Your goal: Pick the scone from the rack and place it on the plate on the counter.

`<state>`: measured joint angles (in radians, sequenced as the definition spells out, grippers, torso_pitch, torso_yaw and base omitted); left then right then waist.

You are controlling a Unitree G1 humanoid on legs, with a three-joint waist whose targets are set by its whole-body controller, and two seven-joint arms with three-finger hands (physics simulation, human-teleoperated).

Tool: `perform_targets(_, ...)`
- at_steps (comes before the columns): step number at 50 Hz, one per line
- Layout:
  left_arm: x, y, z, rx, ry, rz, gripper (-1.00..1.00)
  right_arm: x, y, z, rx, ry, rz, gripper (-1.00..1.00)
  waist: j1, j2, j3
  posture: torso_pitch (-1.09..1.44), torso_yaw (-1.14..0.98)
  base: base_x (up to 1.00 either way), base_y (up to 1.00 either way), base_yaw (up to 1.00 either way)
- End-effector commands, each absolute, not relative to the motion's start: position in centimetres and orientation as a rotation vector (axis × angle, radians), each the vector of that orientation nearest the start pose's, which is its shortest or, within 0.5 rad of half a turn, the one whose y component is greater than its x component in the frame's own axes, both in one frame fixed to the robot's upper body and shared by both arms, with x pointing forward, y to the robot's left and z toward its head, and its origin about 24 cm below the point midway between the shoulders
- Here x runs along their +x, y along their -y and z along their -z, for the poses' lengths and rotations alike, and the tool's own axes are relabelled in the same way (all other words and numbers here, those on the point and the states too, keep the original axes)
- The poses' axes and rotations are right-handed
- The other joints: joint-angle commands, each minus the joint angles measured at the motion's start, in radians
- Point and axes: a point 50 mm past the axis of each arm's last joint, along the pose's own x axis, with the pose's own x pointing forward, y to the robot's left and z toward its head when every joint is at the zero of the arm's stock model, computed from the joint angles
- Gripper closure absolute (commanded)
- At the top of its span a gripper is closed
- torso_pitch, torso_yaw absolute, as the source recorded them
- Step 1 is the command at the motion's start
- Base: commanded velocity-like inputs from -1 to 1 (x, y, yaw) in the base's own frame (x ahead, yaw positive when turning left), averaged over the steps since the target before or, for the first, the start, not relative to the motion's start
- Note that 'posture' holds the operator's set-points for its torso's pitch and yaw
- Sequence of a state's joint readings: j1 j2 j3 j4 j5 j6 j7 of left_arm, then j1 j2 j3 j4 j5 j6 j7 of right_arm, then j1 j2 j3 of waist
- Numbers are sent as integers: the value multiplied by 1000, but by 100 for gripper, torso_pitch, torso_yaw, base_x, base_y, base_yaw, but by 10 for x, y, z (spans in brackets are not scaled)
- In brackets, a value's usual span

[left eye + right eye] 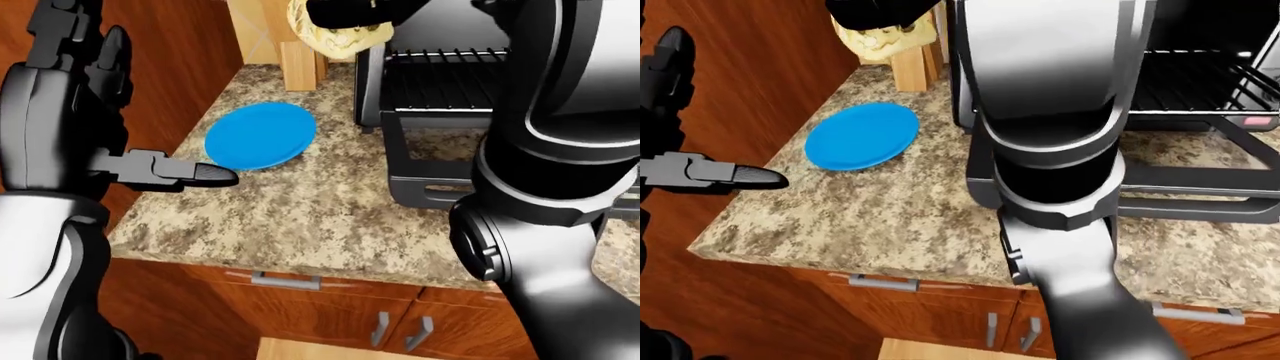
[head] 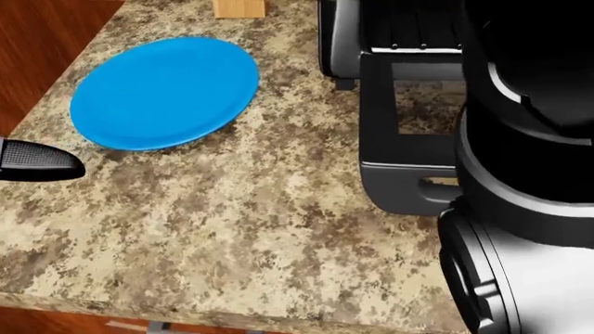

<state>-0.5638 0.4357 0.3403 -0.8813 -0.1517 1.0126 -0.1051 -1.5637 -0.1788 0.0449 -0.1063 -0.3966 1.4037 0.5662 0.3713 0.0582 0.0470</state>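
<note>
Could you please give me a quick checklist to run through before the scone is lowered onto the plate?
1. Scone held in the right hand: ok, dark fingers close over its top at the upper edge of the right-eye view.
2. Scone out of the toaster oven: ok, it sits left of the oven, whose rack looks bare.
3. Plate free to receive it: ok, its blue face is bare.
4. Scone directly above the plate: cannot tell; it appears higher in the view, near the wooden block.
5. Left hand out of the way: ok, open and left of the plate.
6. Counter near the plate unobstructed: ok.
</note>
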Motion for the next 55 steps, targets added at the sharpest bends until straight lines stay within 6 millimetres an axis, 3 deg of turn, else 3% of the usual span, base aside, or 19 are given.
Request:
perform_targets(1, 219, -202, -301, 293, 545, -81, -100, 278, 72, -427, -402, 289, -287, 100, 5, 3, -26, 0, 37, 0, 0, 0)
perform_targets(14, 221, -202, -303, 295, 549, -78, -100, 292, 61, -428, -415, 281, -298, 100, 79, 9, -36, 0, 44, 0, 0, 0)
perform_targets(38, 220, -202, -301, 303, 544, -80, -100, 331, 60, -409, -426, 223, -260, 100, 198, 5, -54, 0, 56, 0, 0, 0)
perform_targets(55, 221, -201, -303, 304, 551, -78, -100, 359, 51, -391, -416, 178, -280, 100, 242, 0, -62, 0, 57, 0, 0, 0)
